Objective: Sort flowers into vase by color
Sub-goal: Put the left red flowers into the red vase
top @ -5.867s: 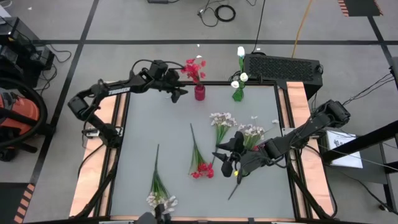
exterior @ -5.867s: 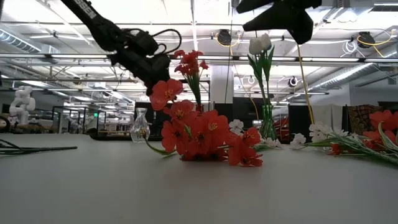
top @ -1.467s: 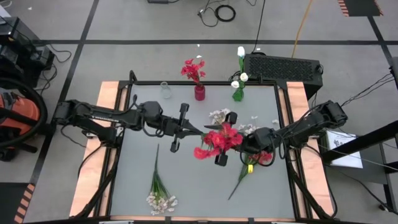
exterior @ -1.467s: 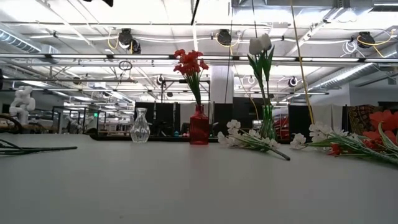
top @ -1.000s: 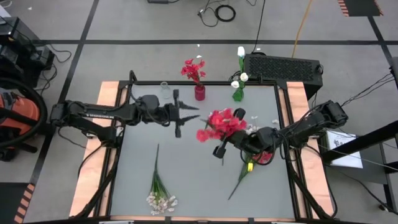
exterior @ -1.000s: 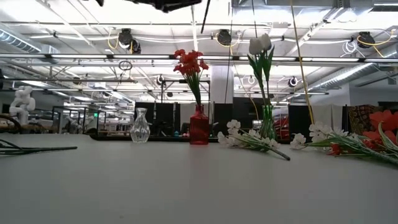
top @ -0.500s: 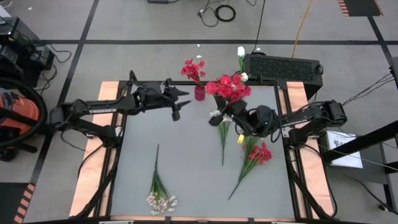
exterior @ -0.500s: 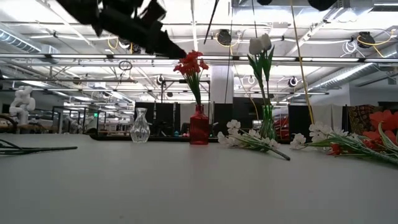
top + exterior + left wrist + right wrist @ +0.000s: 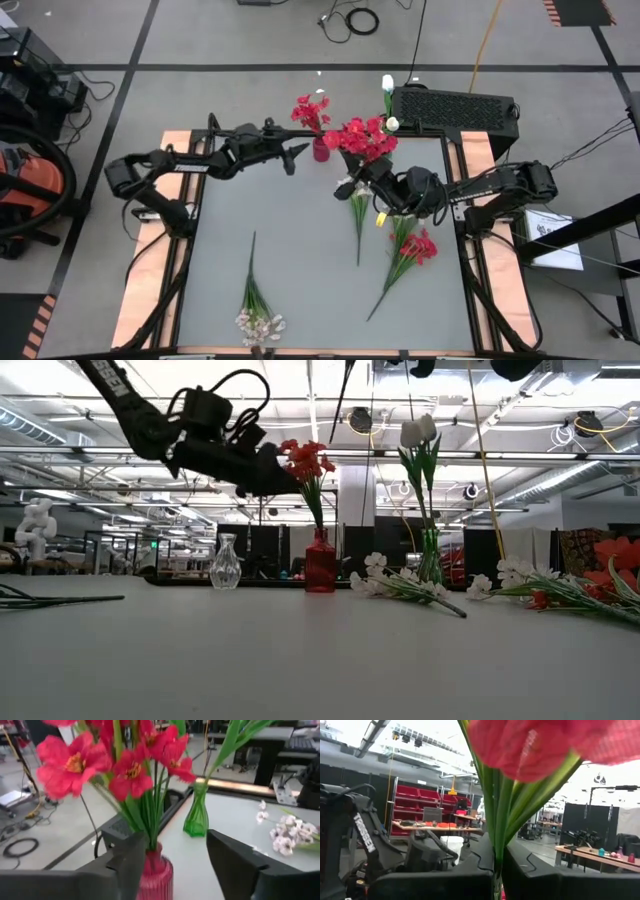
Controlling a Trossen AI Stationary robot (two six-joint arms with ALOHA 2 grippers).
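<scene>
Red blooms (image 9: pixel 362 138) ride above the table's far edge — right gripper (image 9: pixel 381 185) clamped on their stem, near the red vase (image 9: pixel 321 150). Left gripper (image 9: pixel 292 153) hovers beside it, fingers spread, empty. Best: align the stem upright over the neck, lower slowly.

You can read one word only: "TROSSEN", in white capitals running along the dark arm (image 9: pixel 366 840) seen in the right wrist view. In the high view a pale strip of lettering shows on the left arm (image 9: pixel 186 158), but it is too small for you to read. Apart from the end of the same word on the left arm in the low view, nothing else carries legible text.
</scene>
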